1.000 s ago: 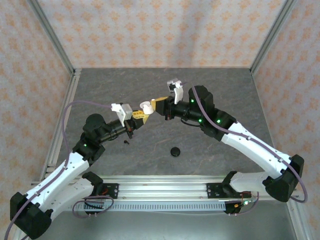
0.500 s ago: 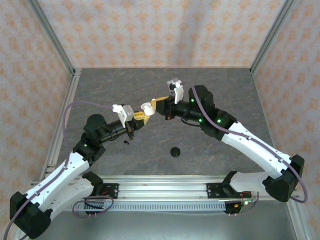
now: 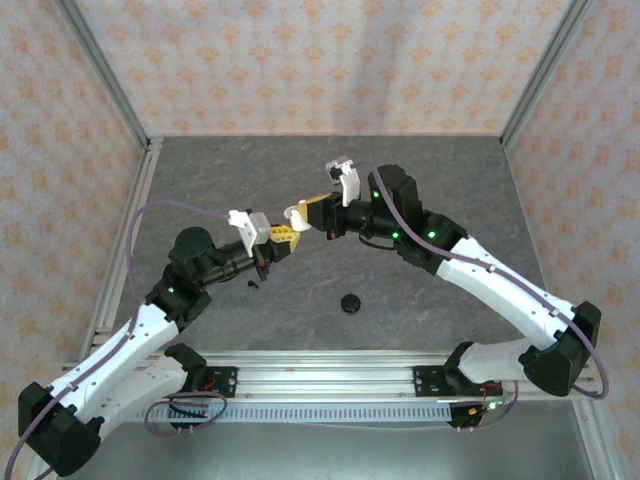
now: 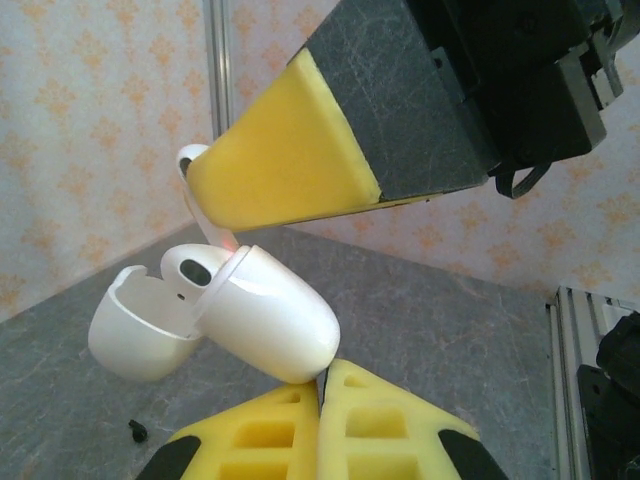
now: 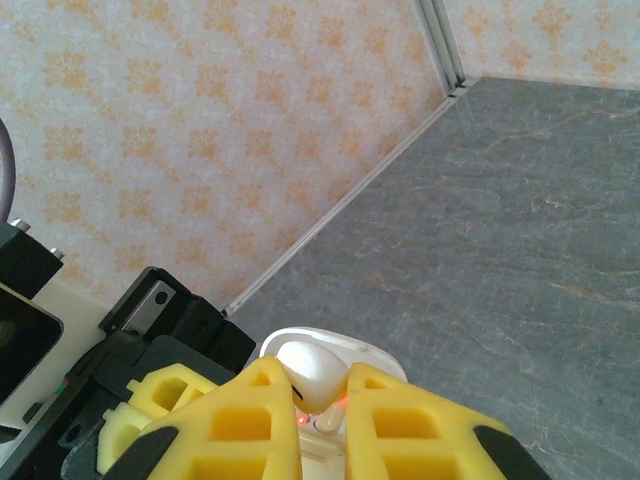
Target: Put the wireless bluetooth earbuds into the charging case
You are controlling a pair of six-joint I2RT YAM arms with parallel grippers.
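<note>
While my left arm reaches in from the left, my left gripper (image 3: 285,232) is closed on the white case (image 3: 295,212) and holds it up above the grey table (image 3: 200,190). From the left wrist, I see my two yellow fingertips of the left gripper (image 4: 322,378) pressed together at the bottom of the white case (image 4: 275,315). The body of the case leans to the right and its lid (image 4: 135,335) hangs open on the left side. At the mouth of the case there is a white rounded piece with a dark oval (image 4: 188,268); I cannot tell what it is.

Just to the right of the case, my right gripper (image 3: 312,208) meets it from the other side. From the right wrist, the yellow fingers of the right gripper (image 5: 315,385) are pinched on the white earbud (image 5: 308,370), directly over the open case (image 5: 365,358). In the left wrist view the thin stem of this earbud (image 4: 205,215) comes down from under my right finger and its end reaches the mouth of the case, where a small red light glows. Whether the stem is already inside, I cannot tell.

On the table below lie a small black piece (image 3: 253,284), too small to name, and to its right a round black thing (image 3: 350,302), both well apart from my grippers.
</note>
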